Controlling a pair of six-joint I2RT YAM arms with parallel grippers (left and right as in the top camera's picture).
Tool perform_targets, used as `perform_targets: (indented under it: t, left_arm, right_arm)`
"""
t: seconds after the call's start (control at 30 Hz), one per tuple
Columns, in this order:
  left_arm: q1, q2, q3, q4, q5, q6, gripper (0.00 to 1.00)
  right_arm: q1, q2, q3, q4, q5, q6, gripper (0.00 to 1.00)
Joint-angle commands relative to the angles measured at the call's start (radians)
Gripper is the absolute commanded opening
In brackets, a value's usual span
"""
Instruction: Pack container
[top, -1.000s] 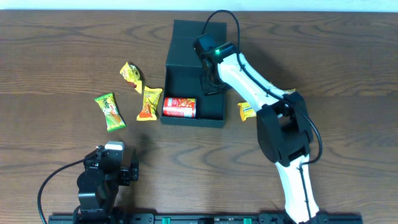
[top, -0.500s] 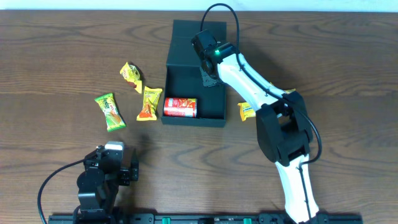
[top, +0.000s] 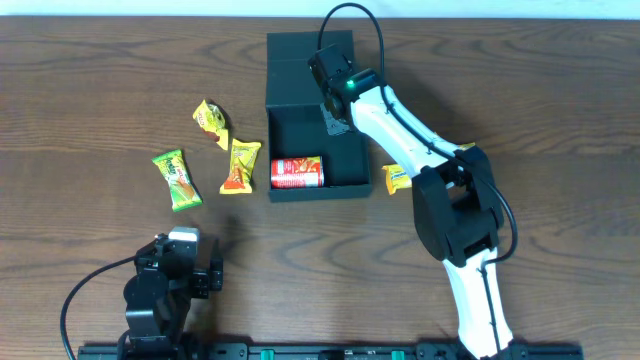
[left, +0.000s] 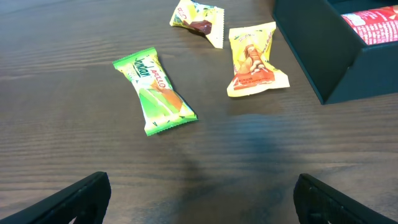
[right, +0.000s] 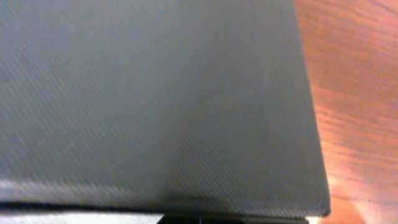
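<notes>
container (top: 292, 60) far middle of desk: stiff matte box, probably light and slidey, best held by a wall rim; right gripper (top: 336, 112) at its hinge, grip can't be told; left gripper (left: 202, 199) spread open at near edge

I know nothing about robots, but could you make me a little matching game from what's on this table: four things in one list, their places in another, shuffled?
Things:
1. can
2. green packet
3. orange packet
4. yellow packet

Places:
A. just left of the container
B. inside the container
C. just right of the container
D. farthest left of all

Pairs: 1-B, 2-D, 3-A, 4-C
</notes>
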Motion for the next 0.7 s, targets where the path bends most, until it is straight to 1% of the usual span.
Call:
perform_targets:
  t: [0.0, 0.07, 0.13, 0.23, 0.43, 0.67]
  left_arm:
    - [0.006, -0.006, -0.007, 0.0, -0.004, 0.004, 0.95]
    - [0.006, -0.006, -0.007, 0.0, -0.004, 0.004, 0.95]
    - [0.006, -0.006, -0.007, 0.0, -0.004, 0.004, 0.95]
    - [0.006, -0.006, -0.007, 0.0, -0.004, 0.004, 0.95]
    - [0.006, -0.006, -0.007, 0.0, -0.004, 0.004, 0.95]
    - [0.006, -0.006, -0.007, 0.0, -0.004, 0.004, 0.95]
  right_arm:
    - [0.019, 0.011, 0.001, -0.025, 0.004, -0.014, 0.01]
    - [0.034, 0.011, 0.012, -0.054, -0.026, -0.014, 0.01]
    - [0.053, 0.011, 0.023, -0.084, -0.117, -0.013, 0.01]
    - [0.069, 0.011, 0.024, -0.086, -0.222, -0.013, 0.01]
    - [0.084, 0.011, 0.036, -0.071, -0.319, -0.014, 0.01]
    - [0.087, 0.011, 0.051, 0.006, -0.434, -0.014, 0.01]
